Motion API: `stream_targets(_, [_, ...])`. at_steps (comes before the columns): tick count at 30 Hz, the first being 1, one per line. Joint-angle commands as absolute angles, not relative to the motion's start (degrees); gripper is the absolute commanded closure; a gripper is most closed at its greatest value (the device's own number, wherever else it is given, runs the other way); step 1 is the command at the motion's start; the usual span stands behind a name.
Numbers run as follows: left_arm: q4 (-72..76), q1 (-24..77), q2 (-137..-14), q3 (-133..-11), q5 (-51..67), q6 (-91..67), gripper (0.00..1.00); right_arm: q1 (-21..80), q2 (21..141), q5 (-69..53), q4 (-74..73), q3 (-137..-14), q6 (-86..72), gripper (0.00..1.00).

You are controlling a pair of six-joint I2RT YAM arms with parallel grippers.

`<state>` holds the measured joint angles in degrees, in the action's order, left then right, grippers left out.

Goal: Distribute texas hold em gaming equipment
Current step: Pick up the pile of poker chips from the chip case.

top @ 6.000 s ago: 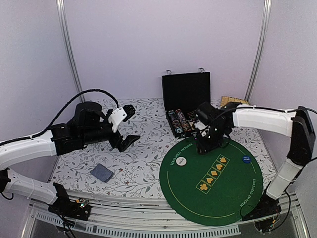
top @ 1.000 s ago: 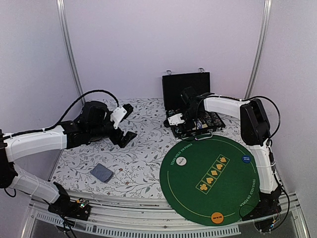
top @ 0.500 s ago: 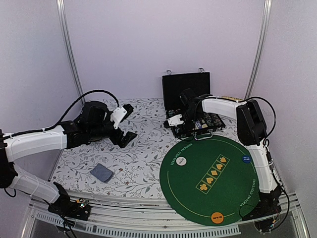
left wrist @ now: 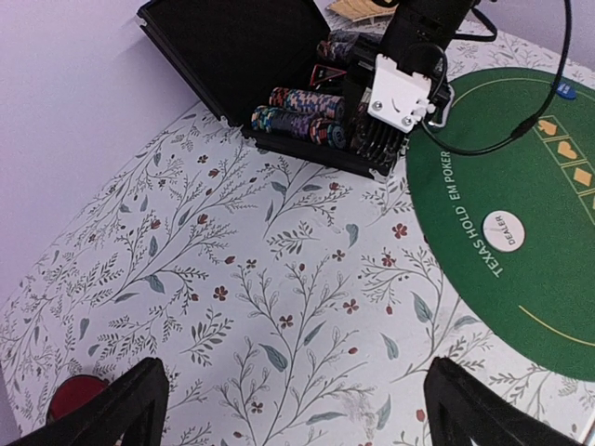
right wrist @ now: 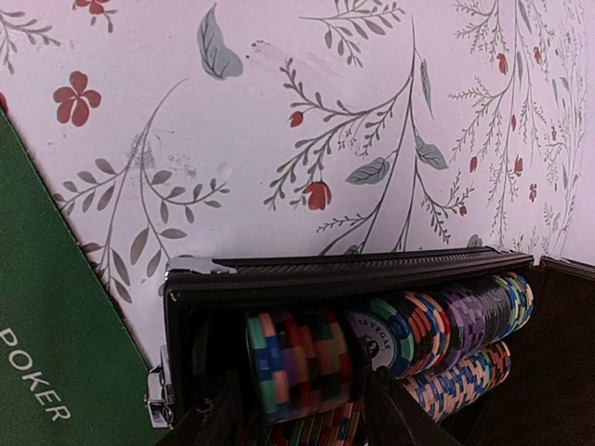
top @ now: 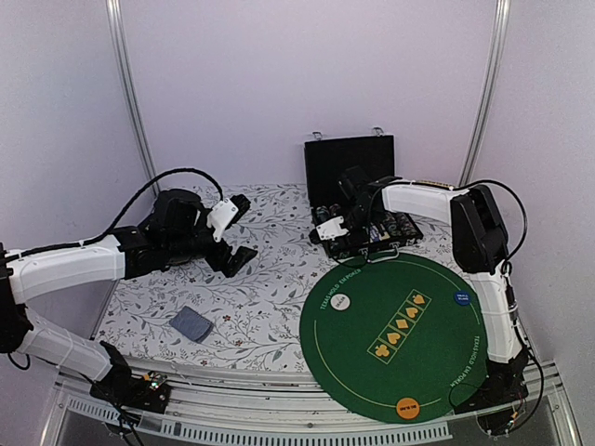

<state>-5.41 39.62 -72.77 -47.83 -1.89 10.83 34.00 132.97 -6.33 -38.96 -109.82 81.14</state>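
Looks like the chip-grabbing step: the right gripper (right wrist: pixel 302 388) is down in the black case (right wrist: pixel 344 274) with its fingers either side of a poker chip stack (right wrist: pixel 290 348). Can't tell if it's actually pinching. The left gripper (left wrist: pixel 296 372) hovers spread wide over the surface (left wrist: pixel 279 279). Next I'd guess: squeeze firmly, lift straight up, carry to the green mat (top: pixel 400 372).

Lab test booth, plain walls (top: pixel 279 74), aluminium rails (top: pixel 127 102)

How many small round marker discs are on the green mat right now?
3. On the green mat: white disc near its left edge, blue disc near its right edge, orange disc at its near edge. Others may be hidden inside the case.
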Motion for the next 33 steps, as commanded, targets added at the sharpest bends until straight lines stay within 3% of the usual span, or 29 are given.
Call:
stream_targets(1, [-5.71,38.84,-71.8,-47.9,-0.75,10.17,0.02,35.09,133.18,-5.4,-45.23,-108.17,81.4,0.53])
stream_targets(10, [-5.89,38.88,-71.81,-47.99,-0.09,10.02,0.02,35.38,134.03,-3.66,-43.59,-109.86,81.48,0.5])
stream_targets(19, [-5.84,38.94,-71.45,-47.94,-0.33,10.12,0.02,35.31,142.68,-3.9,-48.0,-114.51,81.99,0.49])
stream_targets(33, [-5.8,38.94,-71.28,-47.9,-0.43,10.28,0.02,36.24,137.43,-2.66,-52.42,-110.64,80.35,0.5])
